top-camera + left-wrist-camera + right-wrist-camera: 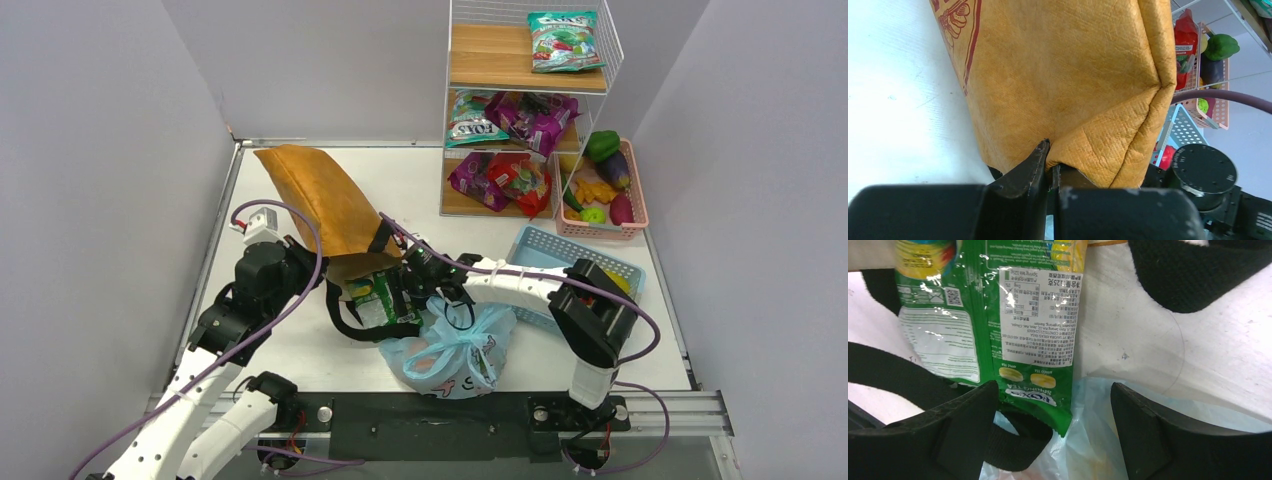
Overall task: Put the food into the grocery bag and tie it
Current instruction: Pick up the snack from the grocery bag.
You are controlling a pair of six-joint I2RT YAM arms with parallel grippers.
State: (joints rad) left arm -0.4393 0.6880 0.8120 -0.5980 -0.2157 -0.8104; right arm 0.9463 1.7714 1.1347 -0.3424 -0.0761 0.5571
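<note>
Two tools, left tool [1050, 172] pinched shut on tan tote [1063, 75], right tool [1054, 392] wide open over green packet [1033, 340], blue bag [490, 335] beneath

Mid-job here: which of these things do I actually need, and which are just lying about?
Job: tan tote; green candy packet; light blue grocery bag; food showing through it.
Lying about: snack packets on the wire shelf.
</note>
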